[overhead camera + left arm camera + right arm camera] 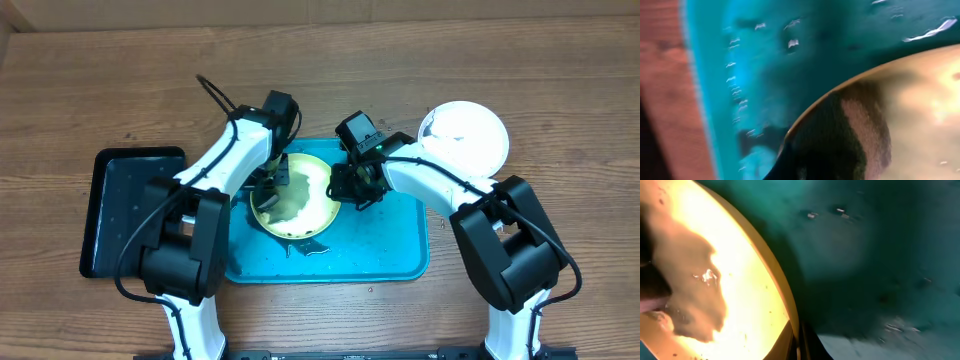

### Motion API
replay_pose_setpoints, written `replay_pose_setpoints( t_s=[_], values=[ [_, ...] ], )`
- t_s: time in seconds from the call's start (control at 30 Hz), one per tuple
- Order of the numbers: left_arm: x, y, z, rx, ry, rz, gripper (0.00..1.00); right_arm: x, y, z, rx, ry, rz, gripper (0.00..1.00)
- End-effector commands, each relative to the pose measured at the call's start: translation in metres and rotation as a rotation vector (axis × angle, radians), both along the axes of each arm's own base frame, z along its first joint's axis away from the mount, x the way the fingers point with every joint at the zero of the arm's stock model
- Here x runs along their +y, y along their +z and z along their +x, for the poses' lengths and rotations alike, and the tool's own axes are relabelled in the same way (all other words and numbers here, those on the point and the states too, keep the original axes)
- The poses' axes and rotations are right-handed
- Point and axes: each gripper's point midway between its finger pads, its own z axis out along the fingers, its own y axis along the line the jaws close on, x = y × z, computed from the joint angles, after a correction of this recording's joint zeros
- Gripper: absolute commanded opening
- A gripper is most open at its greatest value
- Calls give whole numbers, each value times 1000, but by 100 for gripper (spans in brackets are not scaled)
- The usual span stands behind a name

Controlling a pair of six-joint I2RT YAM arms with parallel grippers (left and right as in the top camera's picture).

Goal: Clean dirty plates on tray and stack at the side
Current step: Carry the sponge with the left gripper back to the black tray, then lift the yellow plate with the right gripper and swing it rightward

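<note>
White tubular left arm (pixel 228 155) and right arm (pixel 425 180), blocky black joint housings (pixel 185 245), thin black cables (pixel 213 93) looping alongside

robot lab bench: left arm (pixel 222 165), right arm (pixel 440 185) at wood-grain table (pixel 100 80), blue tray (pixel 400 260).

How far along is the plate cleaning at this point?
Looks done: a white plate sits on the table, right of the blue tray. In hand: the left gripper and right gripper are both at the yellow-green plate on the tray, smears showing. Left: finishing and stacking it. No third plate shows.
</note>
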Motion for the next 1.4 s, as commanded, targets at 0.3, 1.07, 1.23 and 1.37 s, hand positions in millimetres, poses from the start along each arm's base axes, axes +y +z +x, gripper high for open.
replay_pose_setpoints(
  t_s=[0.3, 1.07, 1.23, 1.37],
  values=[
    [43, 90, 43, -160, 236, 92, 4, -17, -13, 0, 42, -42, -69, 4],
    [203, 34, -35, -24, 835, -145, 4, -26, 132, 29, -453, 94, -629, 4],
    [222, 31, -38, -54, 880, -133, 8, -31, 152, 24, -504, 117, -720, 4],
    [233, 32, -40, -71, 911, -134, 65, -33, 170, 23, -550, 125, -779, 4]
  ],
)
